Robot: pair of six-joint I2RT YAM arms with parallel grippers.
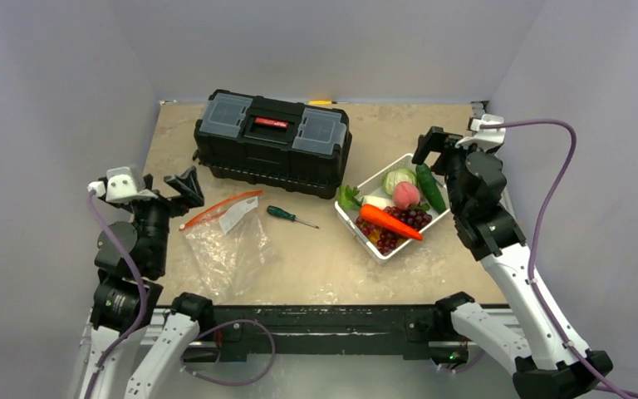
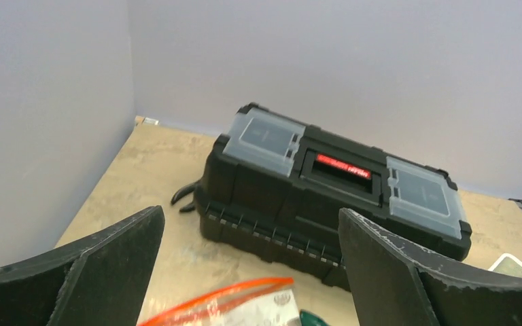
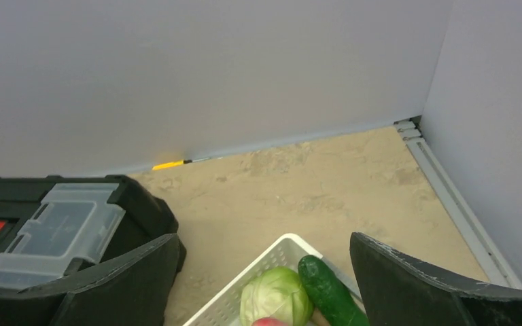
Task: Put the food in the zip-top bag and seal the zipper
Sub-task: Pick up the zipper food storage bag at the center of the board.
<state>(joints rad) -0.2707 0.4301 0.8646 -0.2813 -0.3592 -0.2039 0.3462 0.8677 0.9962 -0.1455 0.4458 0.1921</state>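
The clear zip-top bag (image 1: 228, 243) lies flat at the left of the table, its orange-red zipper (image 1: 220, 208) at the far end beside a white label (image 1: 237, 218). My left gripper (image 1: 174, 187) is open and empty, hovering just left of the zipper, which shows at the bottom of the left wrist view (image 2: 217, 299). The carrot (image 1: 390, 222), cucumber (image 1: 430, 187), grapes (image 1: 389, 241), cabbage (image 1: 397, 178) and peach (image 1: 405, 194) lie in a white basket (image 1: 365, 184). My right gripper (image 1: 436, 145) is open and empty above the basket's far end, over the cabbage (image 3: 275, 297) and cucumber (image 3: 329, 292).
A black toolbox (image 1: 272, 141) stands at the back centre, just beyond the bag; it also shows in the left wrist view (image 2: 326, 197). A green-handled screwdriver (image 1: 291, 216) lies between bag and basket. A yellow stick (image 1: 321, 102) lies by the back wall. Grey walls enclose the table.
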